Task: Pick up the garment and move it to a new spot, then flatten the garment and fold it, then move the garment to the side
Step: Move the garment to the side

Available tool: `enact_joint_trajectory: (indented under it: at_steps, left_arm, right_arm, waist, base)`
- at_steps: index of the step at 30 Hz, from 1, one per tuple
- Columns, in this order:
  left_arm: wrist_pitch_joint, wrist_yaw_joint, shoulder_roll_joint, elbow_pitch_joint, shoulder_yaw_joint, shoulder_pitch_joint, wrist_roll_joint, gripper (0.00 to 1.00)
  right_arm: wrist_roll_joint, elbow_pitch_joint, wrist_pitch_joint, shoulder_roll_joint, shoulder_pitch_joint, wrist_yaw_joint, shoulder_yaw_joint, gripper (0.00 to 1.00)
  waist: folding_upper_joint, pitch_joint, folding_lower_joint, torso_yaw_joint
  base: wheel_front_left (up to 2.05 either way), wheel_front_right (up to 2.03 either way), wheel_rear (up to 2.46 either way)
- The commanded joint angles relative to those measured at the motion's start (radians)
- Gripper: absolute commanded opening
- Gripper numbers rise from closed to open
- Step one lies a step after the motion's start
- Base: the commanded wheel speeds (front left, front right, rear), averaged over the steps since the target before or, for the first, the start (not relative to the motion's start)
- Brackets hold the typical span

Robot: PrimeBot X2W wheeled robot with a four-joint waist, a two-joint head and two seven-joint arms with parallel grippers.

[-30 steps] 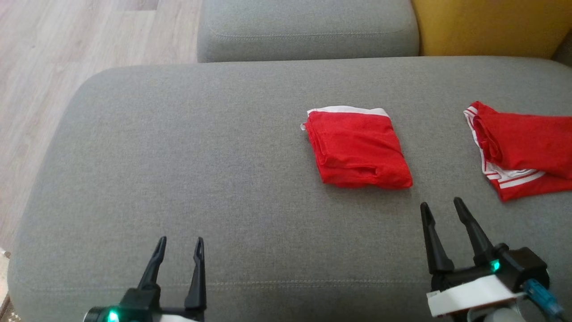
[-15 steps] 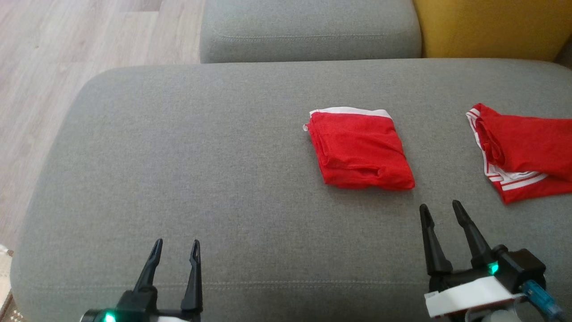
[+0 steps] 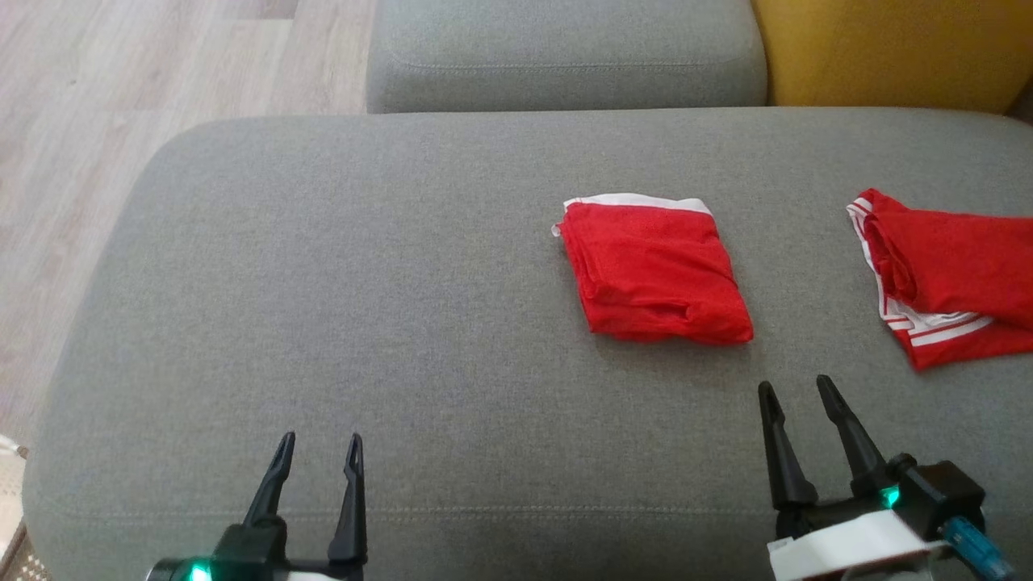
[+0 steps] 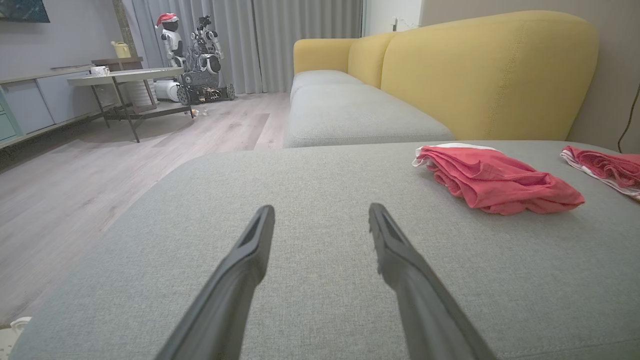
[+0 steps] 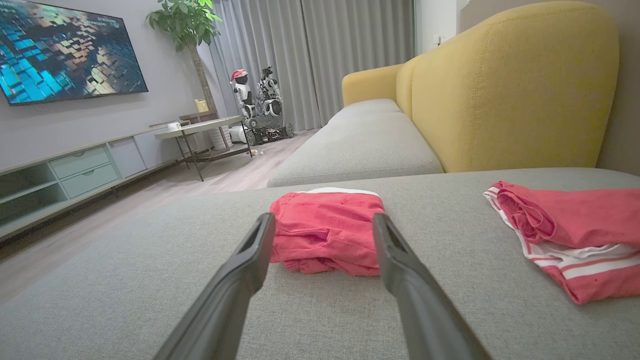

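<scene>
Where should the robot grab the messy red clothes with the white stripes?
Probably the near striped hem of the striped garment, coming from the robot's side with the open right gripper. That edge lies free on the cushion, closest to it, while the rest is bunched.

2 red garments (image 3: 655,273) (image 3: 952,278), 2 hands (image 3: 317,440) (image 3: 795,386), 1 TV (image 5: 65,50), 1 potted plant (image 5: 187,20), 1 table (image 5: 200,127), 1 bkgd robot w/ santa hat (image 5: 243,92)

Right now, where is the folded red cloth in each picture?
Head view: the folded red cloth lies right of middle, just beyond the right claw.
Left wrist view: the cloth lies at the right.
Right wrist view: the cloth sits at centre, framed by the right claw.
Shared landmark: the yellow sofa back behind it.
</scene>
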Motion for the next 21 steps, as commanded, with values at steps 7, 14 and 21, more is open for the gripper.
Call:
enact_joint_trajectory:
  at_steps: [7,14,21]
  left_arm:
    - [-0.005,-0.002,-0.009,-0.033,0.021,-0.042,0.012,1.0]
    - [-0.005,-0.004,-0.011,-0.061,-0.009,-0.092,0.012,1.0]
    - [-0.005,-0.018,-0.012,-0.074,-0.038,-0.163,0.015,1.0]
  right_arm:
    - [0.004,-0.026,-0.011,-0.016,-0.04,0.003,0.01,1.0]
    - [0.101,0.045,-0.011,-0.04,-0.161,0.003,0.002,1.0]
    - [0.154,0.258,0.046,-0.175,-0.445,0.003,0.042,1.0]
  waist:
    - [0.0,0.03,0.0001,0.01]
    - [0.0,0.114,0.0001,0.043]
    - [0.0,0.214,0.0001,0.077]
  base:
    - [0.0,0.0,0.0]
    - [0.0,0.0,0.0]
    - [0.0,0.0,0.0]
